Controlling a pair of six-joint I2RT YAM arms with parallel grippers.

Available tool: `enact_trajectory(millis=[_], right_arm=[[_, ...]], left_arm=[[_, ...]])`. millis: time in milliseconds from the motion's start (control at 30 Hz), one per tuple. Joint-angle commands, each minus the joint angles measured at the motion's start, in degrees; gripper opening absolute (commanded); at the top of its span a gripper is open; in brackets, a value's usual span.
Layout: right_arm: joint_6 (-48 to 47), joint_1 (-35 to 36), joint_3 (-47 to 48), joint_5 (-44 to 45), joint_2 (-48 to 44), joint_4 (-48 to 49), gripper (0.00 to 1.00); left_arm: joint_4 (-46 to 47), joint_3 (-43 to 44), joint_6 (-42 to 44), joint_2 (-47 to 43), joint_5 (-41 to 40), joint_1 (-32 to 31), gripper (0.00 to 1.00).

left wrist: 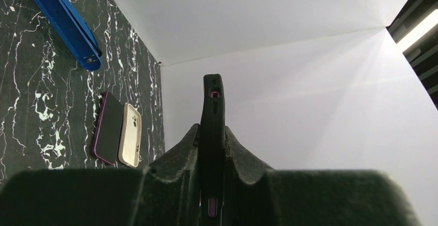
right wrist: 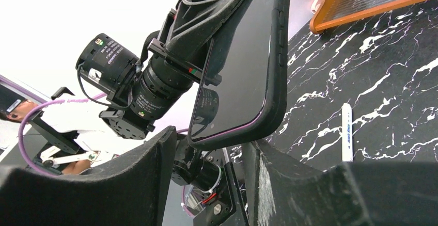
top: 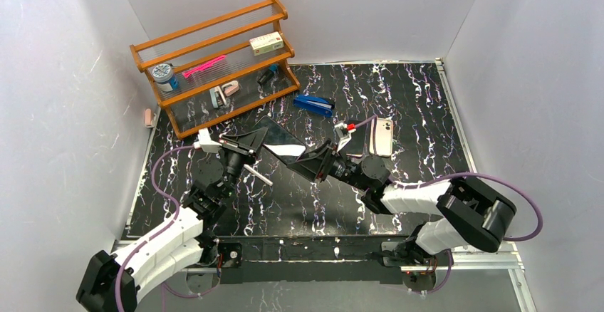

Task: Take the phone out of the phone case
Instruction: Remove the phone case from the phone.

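The phone in its black case (top: 281, 141) is held above the table between the two arms. My left gripper (top: 251, 141) is shut on one end of it; in the left wrist view the case (left wrist: 213, 112) stands edge-on between the pads, with my left gripper (left wrist: 212, 141) clamped on both faces. My right gripper (top: 313, 161) is open at the other end. In the right wrist view the phone's dark screen and purple-lined case rim (right wrist: 248, 55) hang just above my right gripper (right wrist: 212, 143), whose jaws stand wide apart at the lower corner.
A dark phone (left wrist: 107, 128) and a beige case (left wrist: 130, 135) lie side by side on the marble table, at right centre in the top view (top: 383, 137). A blue stapler (top: 314, 105), a white pen (top: 258, 175) and a wooden rack (top: 217, 63) are nearby.
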Motion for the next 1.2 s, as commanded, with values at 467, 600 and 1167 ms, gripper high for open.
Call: enact_trajectory(millis=[467, 600, 1167], right_arm=[[-13.23, 0.42, 3.65, -3.31, 2.47, 9.15, 0.12], [-22.38, 0.45, 4.54, -6.40, 1.47, 6.49, 0.02], [-46.63, -3.98, 11.94, -14.30, -3.41, -18.17, 0.12]], left_arm=[[1.82, 1.16, -5.75, 1.90, -2.39, -2.33, 0.00], [-3.83, 3.38, -6.57, 2.20, -1.08, -2.32, 0.00], [-12.40, 9.15, 1.66, 0.09, 5.26, -1.40, 0.00]])
